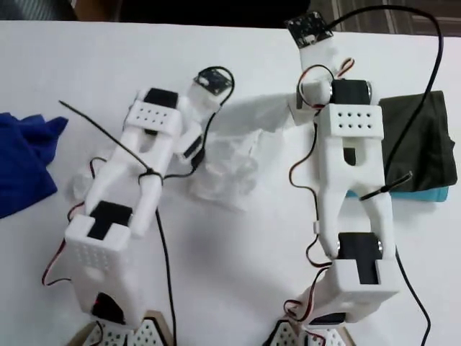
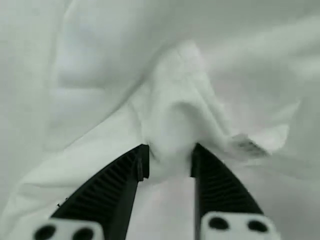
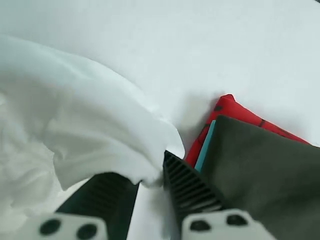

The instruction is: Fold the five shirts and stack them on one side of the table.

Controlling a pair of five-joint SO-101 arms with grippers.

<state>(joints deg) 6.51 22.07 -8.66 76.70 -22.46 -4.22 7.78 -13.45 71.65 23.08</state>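
The white table carries cloth in 3 places. A crumpled blue shirt lies at 1 side edge. A rumpled white shirt sprawls mid-table. At the opposite side, 3 folded shirts are piled: a red shirt lowest, a teal shirt above it, a dark green shirt on top.

Shirts: 5 total. One white shirt, one blue shirt, three folded: dark green shirt, teal shirt, red shirt. Grippers: 2, left gripper and right gripper.
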